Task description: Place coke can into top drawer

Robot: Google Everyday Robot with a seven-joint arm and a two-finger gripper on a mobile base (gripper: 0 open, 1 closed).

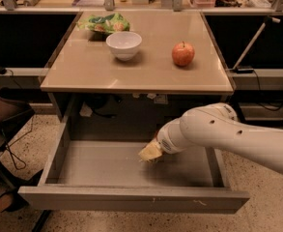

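Note:
The top drawer (97,167) is pulled out wide under the tan tabletop; its grey bottom shows bare on the left and middle. My white arm reaches in from the right, and my gripper (150,152) hangs low inside the drawer, right of its middle, just above the bottom. The coke can is not visible anywhere; I cannot tell whether it is hidden in the gripper.
On the tan tabletop (131,74) stand a white bowl (124,44), a red apple (183,53) and a green bag (105,23) at the back. A dark chair (6,112) is at the left. A white pole (252,42) leans at the right.

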